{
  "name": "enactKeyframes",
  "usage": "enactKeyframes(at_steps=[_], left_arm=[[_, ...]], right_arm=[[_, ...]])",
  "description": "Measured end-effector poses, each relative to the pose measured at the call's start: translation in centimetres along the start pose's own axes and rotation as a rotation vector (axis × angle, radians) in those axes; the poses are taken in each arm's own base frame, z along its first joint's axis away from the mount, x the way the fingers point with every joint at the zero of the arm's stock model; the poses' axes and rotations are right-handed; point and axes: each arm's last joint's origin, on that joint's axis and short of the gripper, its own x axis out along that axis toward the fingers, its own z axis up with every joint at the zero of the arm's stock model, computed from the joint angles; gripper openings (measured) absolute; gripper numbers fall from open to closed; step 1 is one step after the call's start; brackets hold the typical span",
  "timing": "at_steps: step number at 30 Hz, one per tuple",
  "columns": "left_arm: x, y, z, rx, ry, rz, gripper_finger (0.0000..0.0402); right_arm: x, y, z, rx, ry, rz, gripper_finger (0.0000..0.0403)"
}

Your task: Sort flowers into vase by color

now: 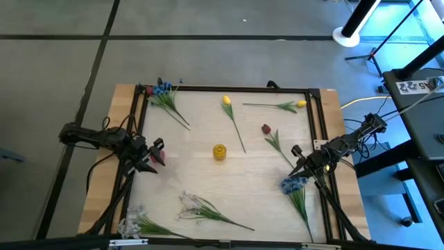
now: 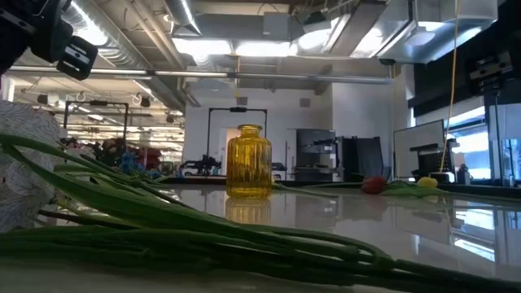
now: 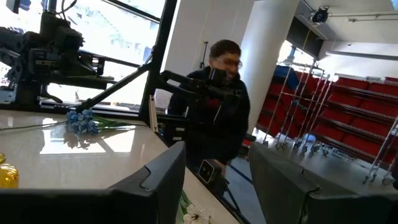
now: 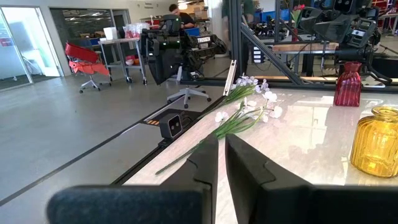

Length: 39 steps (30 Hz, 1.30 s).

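A yellow ribbed glass vase (image 1: 219, 152) (image 2: 248, 161) stands upright at the table's middle. Flowers lie flat around it: blue blooms (image 1: 163, 90) at the far left and blue blooms (image 1: 293, 184) near right, two yellow tulips (image 1: 227, 101) (image 1: 300, 104), a dark red bud (image 1: 266, 129), and white sprigs (image 1: 191, 205) (image 1: 132, 223) near the front. My left gripper (image 1: 154, 154) (image 3: 217, 149) hangs open at the left edge, holding nothing. My right gripper (image 1: 297, 160) (image 4: 222, 140) hangs shut at the right edge, above the near-right blue blooms, also holding nothing.
A dark red vase (image 4: 347, 84) (image 1: 159, 155) stands beside my left gripper. A black frame (image 1: 229, 88) runs around the white tabletop. A person sits beyond the table's right side in the left wrist view. Bare tabletop lies around the yellow vase.
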Motion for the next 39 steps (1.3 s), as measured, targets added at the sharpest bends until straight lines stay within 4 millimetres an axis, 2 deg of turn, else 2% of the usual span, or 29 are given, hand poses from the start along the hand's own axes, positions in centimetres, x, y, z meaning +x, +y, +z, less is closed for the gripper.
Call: enactKeyframes(at_steps=[15,25,28,33,36,39], left_arm=[[0.0,0.0,0.0,0.0,0.0,0.0,0.0173],[0.0,0.0,0.0,0.0,0.0,0.0,0.0173],[0.0,0.0,0.0,0.0,0.0,0.0,0.0173],[0.0,0.0,0.0,0.0,0.0,0.0,0.0173],[0.0,0.0,0.0,0.0,0.0,0.0,0.0173],[0.0,0.0,0.0,0.0,0.0,0.0,0.0173]], right_arm=[[0.0,0.0,0.0,-0.002,-0.003,0.0,0.0033],[0.0,0.0,0.7,0.009,-0.069,-0.006,0.0033],[-0.1,0.1,1.7,0.014,-0.175,-0.015,0.0033],[-0.9,0.6,4.1,-0.054,-0.408,0.107,0.0033],[-0.5,0.3,5.4,-0.029,-0.351,-0.055,0.0033],[0.8,0.0,6.4,-0.04,-0.248,-0.219,0.0033]])
